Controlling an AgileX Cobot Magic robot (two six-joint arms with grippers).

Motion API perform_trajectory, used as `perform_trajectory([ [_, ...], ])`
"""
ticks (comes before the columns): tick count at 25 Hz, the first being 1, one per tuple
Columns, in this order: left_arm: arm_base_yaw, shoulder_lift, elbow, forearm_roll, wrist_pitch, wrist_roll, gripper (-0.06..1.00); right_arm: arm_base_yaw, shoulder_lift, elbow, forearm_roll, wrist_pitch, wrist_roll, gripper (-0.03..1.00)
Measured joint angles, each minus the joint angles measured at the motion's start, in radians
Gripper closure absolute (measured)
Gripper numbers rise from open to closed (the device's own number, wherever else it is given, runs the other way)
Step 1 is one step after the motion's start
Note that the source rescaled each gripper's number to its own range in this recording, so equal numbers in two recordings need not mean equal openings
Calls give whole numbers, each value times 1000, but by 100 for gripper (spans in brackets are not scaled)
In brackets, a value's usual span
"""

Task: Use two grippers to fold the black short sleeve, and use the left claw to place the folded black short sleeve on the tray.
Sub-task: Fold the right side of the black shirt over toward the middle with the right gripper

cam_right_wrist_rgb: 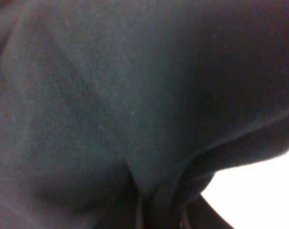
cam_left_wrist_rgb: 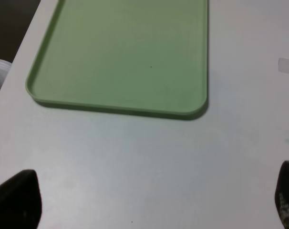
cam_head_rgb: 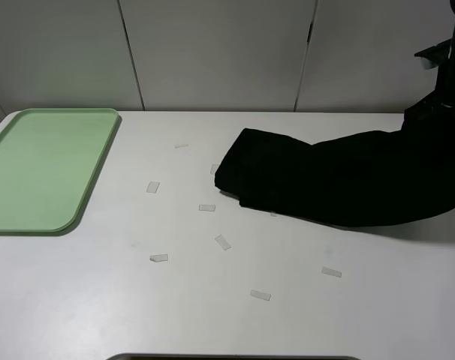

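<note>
The black short sleeve (cam_head_rgb: 325, 180) lies bunched on the white table, from the middle out to the right. Its right end is pulled up off the table toward my right arm (cam_head_rgb: 444, 71). In the right wrist view the black cloth (cam_right_wrist_rgb: 111, 105) fills the frame and gathers into a pinched fold (cam_right_wrist_rgb: 159, 205); the fingers are hidden by it. The green tray (cam_head_rgb: 40, 169) sits empty at the far left. My left gripper (cam_left_wrist_rgb: 151, 198) is open and empty, hovering over bare table just in front of the tray (cam_left_wrist_rgb: 120, 57). The left gripper is out of the exterior view.
Several small clear tape pieces (cam_head_rgb: 223, 241) are stuck on the table between the tray and the shirt. The table's front edge (cam_head_rgb: 235, 357) is near the bottom of the exterior view. White wall panels stand behind the table.
</note>
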State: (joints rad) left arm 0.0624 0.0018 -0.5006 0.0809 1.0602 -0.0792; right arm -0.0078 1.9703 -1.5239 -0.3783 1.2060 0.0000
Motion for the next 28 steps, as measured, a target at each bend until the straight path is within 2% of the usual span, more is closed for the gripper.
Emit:
perform_trajectory([
  [6,0,0,0,0,0,0,-3,0,77,0,-44,-22,55,88],
  [12,0,0,0,0,0,0,-3,9,92,0,-64,-21,162,88],
  [28,0,0,0,0,0,0,-3,186,124,0,-62,8,359,88],
])
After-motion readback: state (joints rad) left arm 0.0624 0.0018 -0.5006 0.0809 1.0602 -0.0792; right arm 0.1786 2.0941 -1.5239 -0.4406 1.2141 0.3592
